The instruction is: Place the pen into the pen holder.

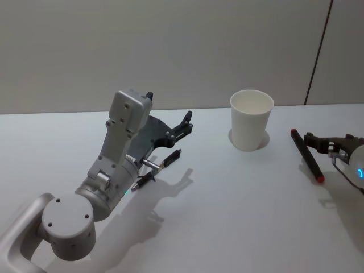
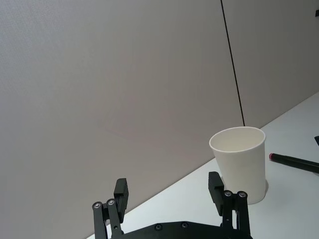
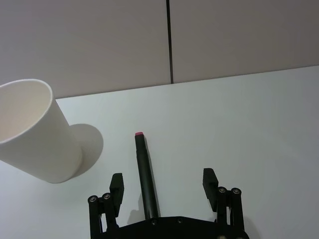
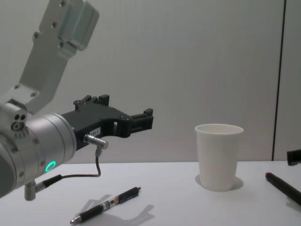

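Across the white tabletop, the left arm stood raised over the left half, with the left gripper spread wide and empty, facing the paper cup near the far edge, right of the middle. By the right edge the right gripper sat low, jaws parted either side of a red-tipped pen, not closed on it; a second pen lay under the left arm. Either pen looked light, stiff and slick, best pinched across mid-barrel.
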`<state>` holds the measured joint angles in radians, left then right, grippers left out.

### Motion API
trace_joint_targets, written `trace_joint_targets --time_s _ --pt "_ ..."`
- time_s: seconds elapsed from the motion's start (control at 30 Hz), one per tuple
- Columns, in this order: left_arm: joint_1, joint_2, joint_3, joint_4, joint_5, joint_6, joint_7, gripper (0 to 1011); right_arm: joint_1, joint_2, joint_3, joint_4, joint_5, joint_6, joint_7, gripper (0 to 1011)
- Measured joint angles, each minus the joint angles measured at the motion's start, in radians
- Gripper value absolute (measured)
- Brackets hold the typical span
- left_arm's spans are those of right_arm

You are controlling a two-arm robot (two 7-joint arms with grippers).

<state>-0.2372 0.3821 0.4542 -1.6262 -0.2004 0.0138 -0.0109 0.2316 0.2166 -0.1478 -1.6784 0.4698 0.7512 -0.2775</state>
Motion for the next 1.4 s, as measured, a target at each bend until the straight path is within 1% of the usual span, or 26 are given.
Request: trace_joint_targets --time_s 0.2,0.47,0.57,0.8,0.97,1.4 --pt "0.0 0.0 0.0 0.0 0.0 0.0 0.0 1001 0.003 0.004 0.0 0.018 -0.024 0.001 0.028 1001" --pt "0.0 0.0 0.0 0.0 0.0 0.0 0.0 1001 0.019 0.003 -0.006 0.056 -0.054 -0.001 0.074 1001" --pt "0.0 0.0 0.0 0.0 0.0 0.0 0.0 1001 0.031 -0.001 -0.01 0.079 -0.068 -0.002 0.097 1001" --pt "0.0 0.0 0.0 0.0 0.0 0.0 0.0 1001 0.05 -0.009 -0.017 0.115 -0.094 -0.003 0.123 1001" --pt "0.0 0.0 0.0 0.0 0.0 0.0 0.0 1001 0.058 -0.016 -0.021 0.133 -0.108 -0.002 0.126 1001" --pt "0.0 0.0 0.0 0.0 0.0 0.0 0.0 1001 0.072 -0.035 -0.027 0.174 -0.141 0.001 0.111 1001"
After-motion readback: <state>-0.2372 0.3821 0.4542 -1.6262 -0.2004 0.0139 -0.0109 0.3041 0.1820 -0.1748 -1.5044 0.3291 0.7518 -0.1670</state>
